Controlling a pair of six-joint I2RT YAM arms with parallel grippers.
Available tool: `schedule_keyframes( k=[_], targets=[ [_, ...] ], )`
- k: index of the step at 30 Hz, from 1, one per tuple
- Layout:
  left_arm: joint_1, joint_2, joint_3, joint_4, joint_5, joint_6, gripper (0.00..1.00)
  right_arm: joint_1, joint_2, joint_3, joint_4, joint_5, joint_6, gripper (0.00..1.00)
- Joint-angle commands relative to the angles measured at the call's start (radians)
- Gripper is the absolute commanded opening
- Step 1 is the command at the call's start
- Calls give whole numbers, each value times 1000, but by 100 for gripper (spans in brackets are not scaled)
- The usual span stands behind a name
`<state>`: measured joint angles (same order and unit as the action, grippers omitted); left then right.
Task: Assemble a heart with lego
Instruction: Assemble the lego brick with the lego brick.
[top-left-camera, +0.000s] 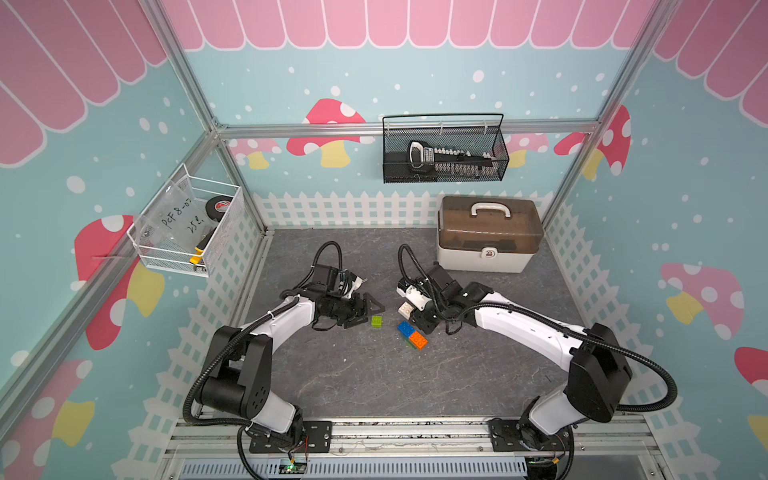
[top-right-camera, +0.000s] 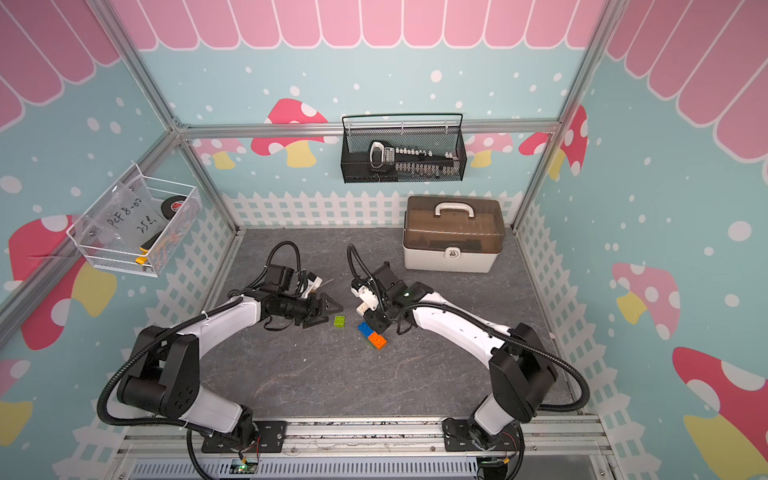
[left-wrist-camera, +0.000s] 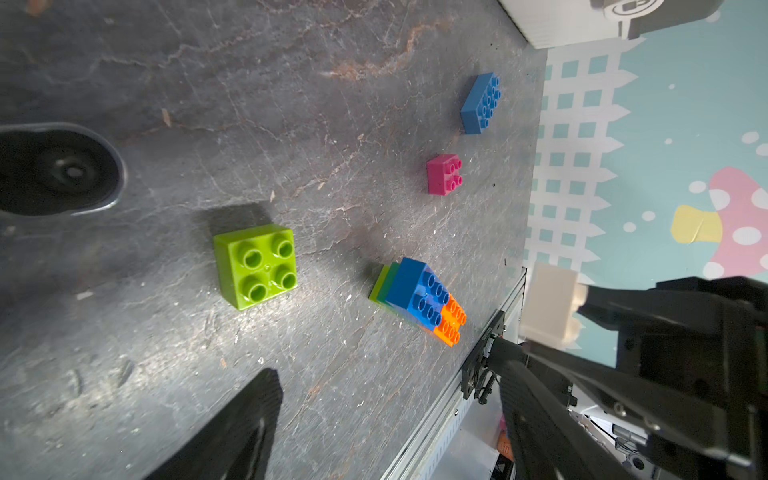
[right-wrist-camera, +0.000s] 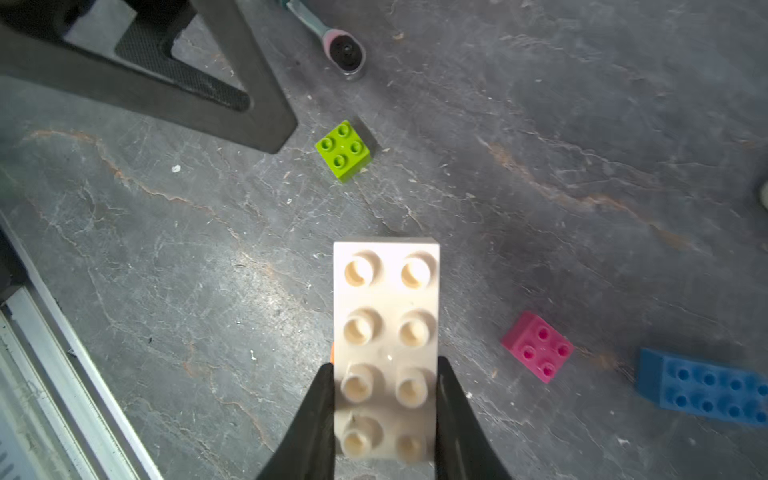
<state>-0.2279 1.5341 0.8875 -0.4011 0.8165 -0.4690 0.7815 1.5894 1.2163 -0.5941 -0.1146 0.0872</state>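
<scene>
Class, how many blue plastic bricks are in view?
2. The stacked blue brick adjoins the orange brick; the loose blue brick lies near the pink square brick. Others may be hidden.

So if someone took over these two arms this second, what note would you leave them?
Grip: the right fingers are shut on the white brick, held off the table over the stack.
The left fingers are open and empty, beside the loose lime brick.
Done: the stack has blue and orange bricks joined on top of green and lime layers.
Left: the white brick, the loose lime brick, the pink brick and the second blue brick are not yet attached. The pink and blue ones lie apart on the table.
</scene>
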Motion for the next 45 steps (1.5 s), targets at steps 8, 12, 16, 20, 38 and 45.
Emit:
schedule_keyframes(
  k=[8,12,16,20,38,45],
  targets=[
    [7,-25,-37,13,54,38,82,42,101,27,-62,21,4,20],
    [6,-23,-45,13,51,41,82,51,122,39,-48,18,9,21],
    [6,-24,-48,12,47,43,81,56,140,51,-33,18,20,22],
    [6,-22,-51,12,46,42,81,57,152,44,-23,28,35,23],
    [-2,3,-42,15,38,40,80,58,87,-43,49,49,114,32],
    [-12,4,-47,21,44,39,80,58,79,-61,62,18,95,32]
  ],
)
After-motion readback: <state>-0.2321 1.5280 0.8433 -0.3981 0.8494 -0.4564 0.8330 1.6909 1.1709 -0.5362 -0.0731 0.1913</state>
